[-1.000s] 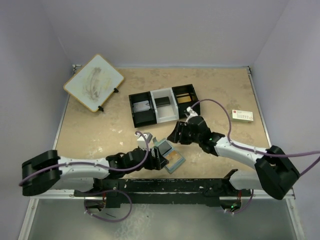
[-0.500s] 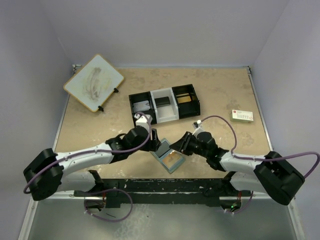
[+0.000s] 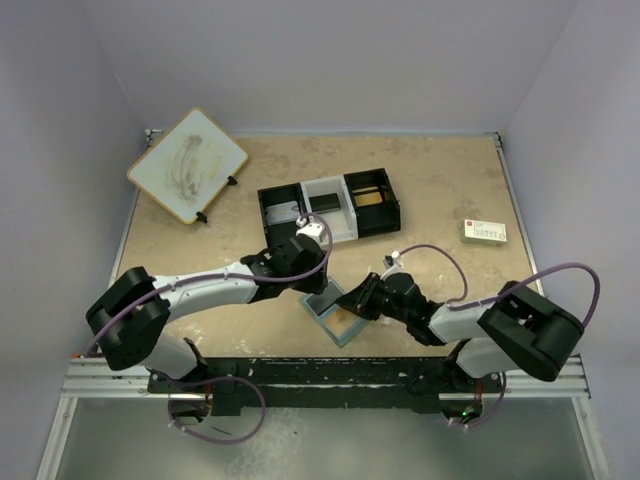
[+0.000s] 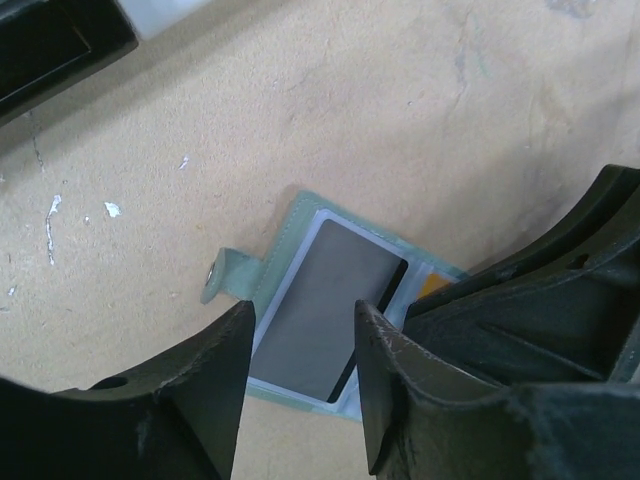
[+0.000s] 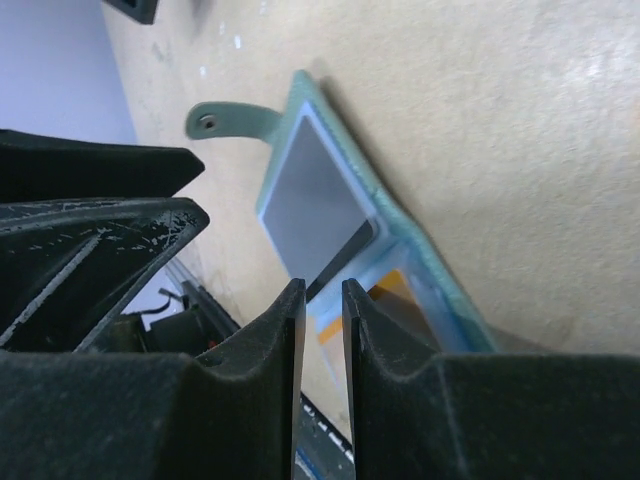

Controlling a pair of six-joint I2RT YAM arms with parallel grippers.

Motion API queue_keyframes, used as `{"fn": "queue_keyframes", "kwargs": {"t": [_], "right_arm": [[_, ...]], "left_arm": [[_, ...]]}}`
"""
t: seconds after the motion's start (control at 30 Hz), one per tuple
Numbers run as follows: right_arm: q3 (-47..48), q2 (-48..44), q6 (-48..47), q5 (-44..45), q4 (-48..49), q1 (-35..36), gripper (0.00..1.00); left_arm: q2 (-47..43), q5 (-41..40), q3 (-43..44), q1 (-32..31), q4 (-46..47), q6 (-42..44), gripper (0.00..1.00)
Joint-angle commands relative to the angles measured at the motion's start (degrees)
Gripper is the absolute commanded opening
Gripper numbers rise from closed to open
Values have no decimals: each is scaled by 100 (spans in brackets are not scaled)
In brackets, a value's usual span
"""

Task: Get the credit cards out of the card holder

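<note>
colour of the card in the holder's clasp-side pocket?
Plain grey card, dark at one edge, in the card holder. Left wrist view shows it best.

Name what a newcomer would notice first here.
The open card holder lies near the table's front centre, a grey card and an orange card in its pockets. The left gripper and right gripper crowd it from either side. Behind stands a black-and-white three-compartment tray.

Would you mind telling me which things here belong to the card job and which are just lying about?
Part of the job:
- card holder, lying open
- grey card in its pocket
- orange card, partly hidden

Just lying about:
- three-compartment tray
- smudged whiteboard
- white box
</note>
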Motion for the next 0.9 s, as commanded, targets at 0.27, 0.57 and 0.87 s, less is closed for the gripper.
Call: {"fn": "queue_keyframes", "kwargs": {"t": [0.27, 0.57, 0.87], "right_arm": [[-41, 924, 325, 459, 701, 43, 31], [-317, 1597, 751, 343, 1983, 43, 26], [73, 2077, 1666, 942, 1910, 603, 27]], "left_arm": [[861, -157, 132, 30, -145, 320, 26], [797, -236, -225, 26, -107, 262, 17], [662, 123, -484, 22, 280, 25, 13]]}}
